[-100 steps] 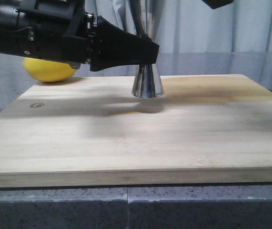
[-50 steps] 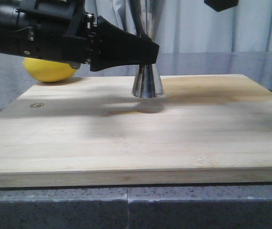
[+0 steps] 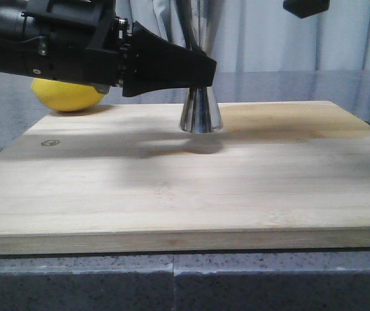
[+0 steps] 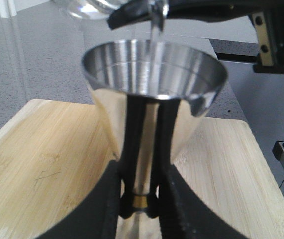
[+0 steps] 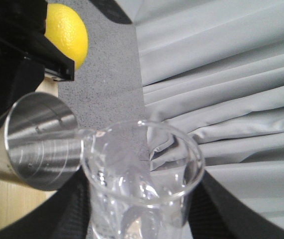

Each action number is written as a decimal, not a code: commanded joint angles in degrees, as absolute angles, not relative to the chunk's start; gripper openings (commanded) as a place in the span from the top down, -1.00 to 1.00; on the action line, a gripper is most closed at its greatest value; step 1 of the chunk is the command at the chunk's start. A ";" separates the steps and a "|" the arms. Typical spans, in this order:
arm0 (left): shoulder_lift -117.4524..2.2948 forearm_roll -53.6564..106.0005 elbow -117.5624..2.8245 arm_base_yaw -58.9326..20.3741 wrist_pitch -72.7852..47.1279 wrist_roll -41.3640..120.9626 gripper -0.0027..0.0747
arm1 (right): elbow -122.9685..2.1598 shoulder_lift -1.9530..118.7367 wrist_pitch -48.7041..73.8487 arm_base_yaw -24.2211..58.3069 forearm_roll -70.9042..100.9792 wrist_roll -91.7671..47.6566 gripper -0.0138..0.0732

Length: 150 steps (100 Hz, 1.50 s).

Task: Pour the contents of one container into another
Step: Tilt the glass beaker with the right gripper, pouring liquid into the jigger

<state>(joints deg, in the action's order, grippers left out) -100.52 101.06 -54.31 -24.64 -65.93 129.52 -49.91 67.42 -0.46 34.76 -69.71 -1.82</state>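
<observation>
Front view, working from your left: a smooth, round yellow lemon point(image 3: 68, 94) sits on the grey speckled counter point(image 3: 3, 110) behind the pale bamboo cutting board point(image 3: 185, 181). Your black left gripper point(image 3: 201, 71) reaches in level, its jaws clamped on the narrow gold-banded waist of the tall, shiny stainless-steel hourglass jigger point(image 3: 201, 111), whose flared lower cone hangs in the air above the board.

In the left wrist view you see 2 matt black fingers point(image 4: 97, 209) pinching that waist, and the mirror-bright upper cup open above them. A thin clear stream falls into the cup from the lip of the small clear glass beaker point(image 4: 89, 7), tipped just over the rim and only partly in frame.

The right wrist view shows the right gripper point(image 5: 142, 199) holding the beaker, dark fingers pressed against both sides of its thin glass wall, its pouring lip angled towards the jigger's mouth. Pleated grey curtain point(image 5: 221, 74) fills the background.

Judging by this, you are mid-pour: transfer is under way, not finished. Left to do: let the beaker drain or reach the wanted fill, tip it upright, then set it down. How much liquid remains I cannot tell.
</observation>
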 commanded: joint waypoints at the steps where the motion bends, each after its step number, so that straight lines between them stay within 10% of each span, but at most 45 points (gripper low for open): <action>1: -98.21 104.47 -55.99 -25.27 -72.67 129.04 0.91 | -52.07 65.71 -1.97 34.82 -71.22 -1.89 0.23; 150: -98.21 104.47 -55.99 -25.27 -72.67 129.04 0.91 | -52.07 65.71 0.00 34.82 -83.32 -1.89 0.23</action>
